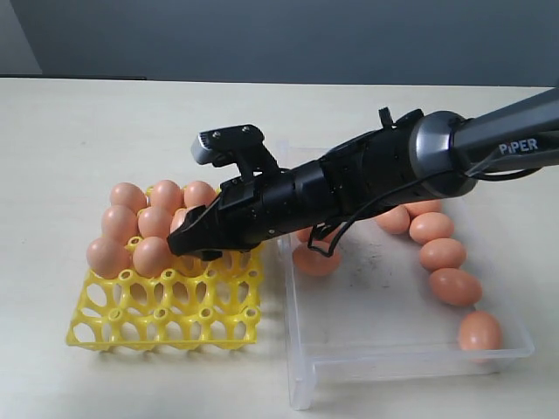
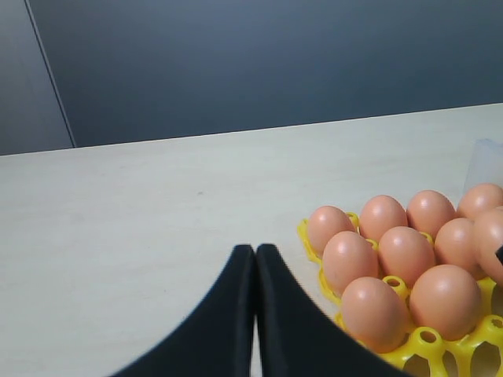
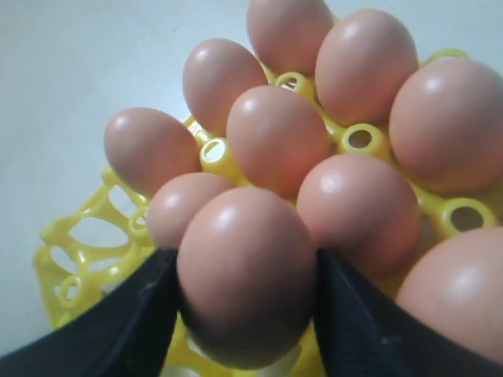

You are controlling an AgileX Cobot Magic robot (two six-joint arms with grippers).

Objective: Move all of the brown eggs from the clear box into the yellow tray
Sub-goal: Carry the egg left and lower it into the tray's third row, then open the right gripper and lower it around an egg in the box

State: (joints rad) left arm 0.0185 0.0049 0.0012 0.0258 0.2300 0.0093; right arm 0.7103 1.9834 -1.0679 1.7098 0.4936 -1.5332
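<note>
Exterior view: on the table (image 1: 87, 131), the clear box (image 1: 393, 353) sits at three o'clock with brown eggs (image 1: 454, 286) lining its right wall, the yellow tray (image 1: 166, 325) at nine. My right gripper (image 1: 185, 242) grasps one egg (image 3: 247, 275) low over the tray, presumably for gentle seating. The left gripper (image 2: 255, 263) is clenched, empty.

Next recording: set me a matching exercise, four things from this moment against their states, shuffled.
Things:
1. left claw
2. right claw
3. yellow tray
4. clear box

States:
A. a few brown eggs loose inside
B. shut on a brown egg
C. shut, holding nothing
D. partly filled, several cups bare

Pairs: 1-C, 2-B, 3-D, 4-A
</note>
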